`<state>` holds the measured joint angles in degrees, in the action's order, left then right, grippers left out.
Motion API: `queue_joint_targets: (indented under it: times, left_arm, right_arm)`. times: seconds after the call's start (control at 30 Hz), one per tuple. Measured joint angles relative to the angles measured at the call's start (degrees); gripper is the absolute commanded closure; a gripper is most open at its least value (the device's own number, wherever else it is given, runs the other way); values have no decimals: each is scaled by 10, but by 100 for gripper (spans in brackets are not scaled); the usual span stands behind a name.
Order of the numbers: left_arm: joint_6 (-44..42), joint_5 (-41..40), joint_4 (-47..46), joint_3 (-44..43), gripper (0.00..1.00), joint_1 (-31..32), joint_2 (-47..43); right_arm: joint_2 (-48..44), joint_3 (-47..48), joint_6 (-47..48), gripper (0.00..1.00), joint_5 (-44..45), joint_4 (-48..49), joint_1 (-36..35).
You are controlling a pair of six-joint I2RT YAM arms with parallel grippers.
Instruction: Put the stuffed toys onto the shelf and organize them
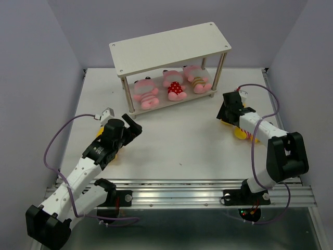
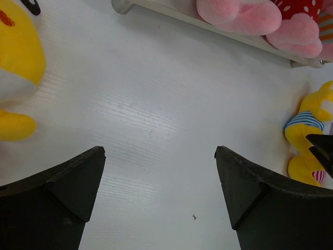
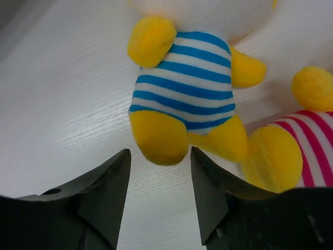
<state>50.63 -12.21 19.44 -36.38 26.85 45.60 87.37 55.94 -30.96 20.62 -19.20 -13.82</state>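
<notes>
right gripper (image 3: 159, 156) closing, jaws a narrow gap apart, nothing between them. blue-striped yellow toy (image 3: 182, 86) lies just ahead of the tips, one foot at the mouth of the gap. pink-striped yellow toy (image 3: 307, 140) presses against it at right of frame, crowding that finger; open table (image 3: 57, 104) to the left. left gripper (image 2: 159, 153) wide open, holding nothing, third yellow toy (image 2: 18, 57) at upper left of its view. three pink toys (image 1: 175, 86) sit in a row on the shelf (image 1: 171, 44) lower board, well apart from both grippers
</notes>
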Motion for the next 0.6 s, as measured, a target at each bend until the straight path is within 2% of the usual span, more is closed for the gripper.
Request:
queue_joint_targets:
  times: [0.2,0.3,0.33,0.43,0.47,0.6]
  left_arm:
    - [0,0,-1,0,1,0,0]
    - [0,0,-1,0,1,0,0]
    - [0,0,-1,0,1,0,0]
    - [0,0,-1,0,1,0,0]
    - [0,0,-1,0,1,0,0]
    - [0,0,-1,0,1,0,-4]
  right_arm:
    - [1,0,-4,45,17,5,0]
    - [6,5,-3,51,24,4,0]
    - [9,9,-3,59,26,5,2]
    - [16,15,-2,69,30,6,4]
    - [18,16,-2,76,31,6,6]
    - [19,17,6,92,34,8,7]
